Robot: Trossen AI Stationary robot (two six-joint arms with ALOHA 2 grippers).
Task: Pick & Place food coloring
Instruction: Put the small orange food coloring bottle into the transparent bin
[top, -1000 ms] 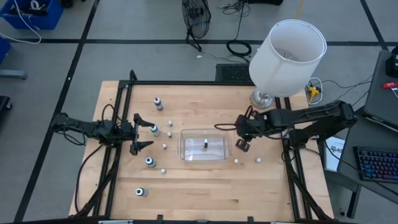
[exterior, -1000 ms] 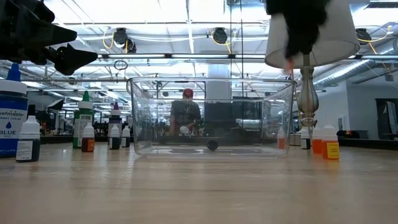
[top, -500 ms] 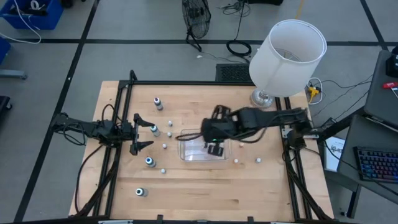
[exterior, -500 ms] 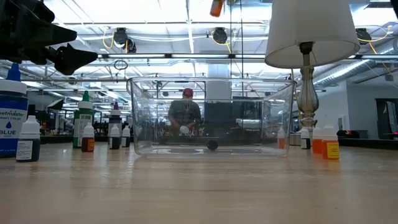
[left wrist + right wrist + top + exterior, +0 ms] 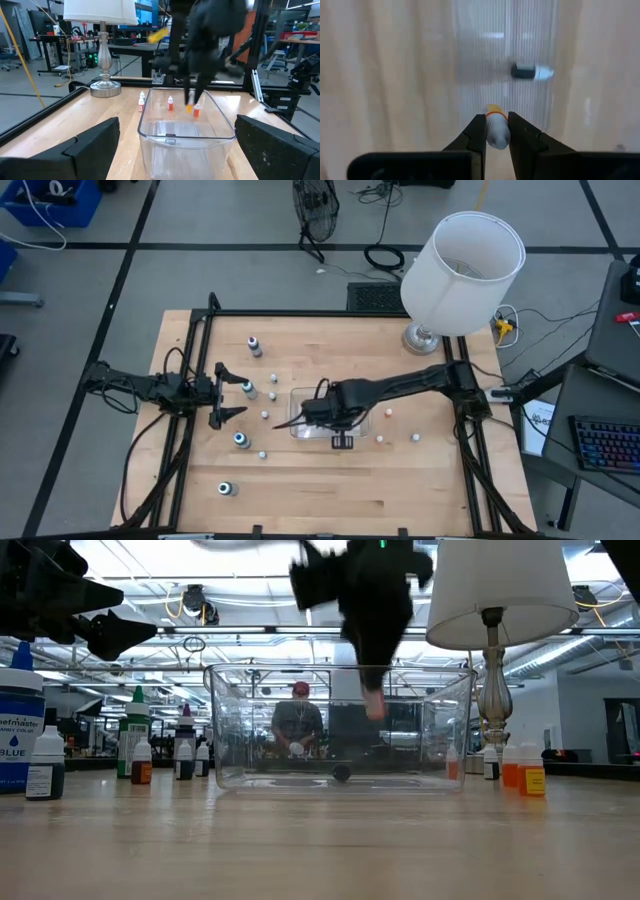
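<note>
— What changed?
— My right gripper [image 5: 496, 131] has swung from the lamp [image 5: 460, 265] side to over the tub [image 5: 300, 423], clenched on an orange bottle [image 5: 495, 131].
— Around it?
— A dark bottle [image 5: 532, 72] lies inside; my left gripper [image 5: 228, 396] waits spread at nine o'clock, bottles [image 5: 246, 388] near it.

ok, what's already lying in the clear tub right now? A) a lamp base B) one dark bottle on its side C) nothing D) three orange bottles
B: the right wrist view shows one dark bottle lying on its side on the tub floor, below the right gripper, which is shut on an orange bottle.
</note>
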